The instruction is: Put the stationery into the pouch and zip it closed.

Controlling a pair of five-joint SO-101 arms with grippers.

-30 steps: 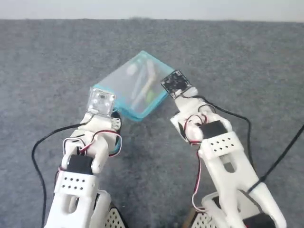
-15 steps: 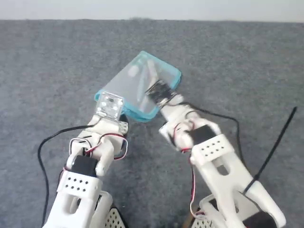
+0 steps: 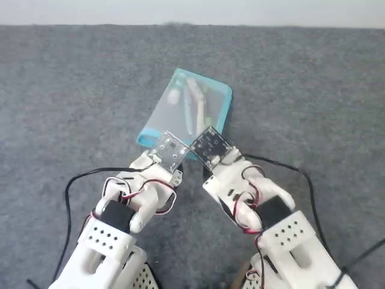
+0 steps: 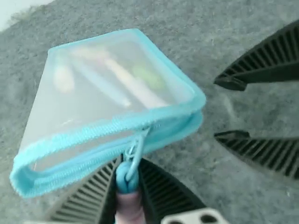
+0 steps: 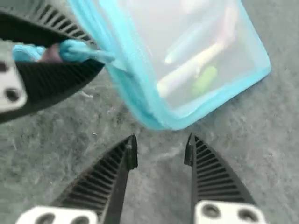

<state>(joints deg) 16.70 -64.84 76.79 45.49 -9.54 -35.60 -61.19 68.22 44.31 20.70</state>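
Note:
The clear pouch (image 3: 186, 108) with turquoise trim lies on the grey carpet, with pens and other stationery (image 3: 195, 105) inside it. At the pouch's near edge, my left gripper (image 4: 128, 163) is shut on the turquoise zipper pull (image 4: 125, 181); the zipper line (image 4: 93, 133) runs along that edge. From overhead the left gripper (image 3: 171, 146) sits right beside the right gripper (image 3: 207, 139). The right gripper (image 5: 160, 151) is open just short of the pouch's corner (image 5: 161, 122), with carpet between its fingers. The left gripper (image 5: 86, 51) and the pull also appear in the right wrist view.
Grey carpet (image 3: 313, 90) spreads on all sides of the pouch. Cables (image 3: 78, 180) trail from both arms near the front. A pale wall strip (image 3: 192, 12) runs along the far edge.
The pouch has swung so its long side points away from the arms. My left gripper travelled right along the near edge with the pull. The right gripper came off the pouch's corner and drew back.

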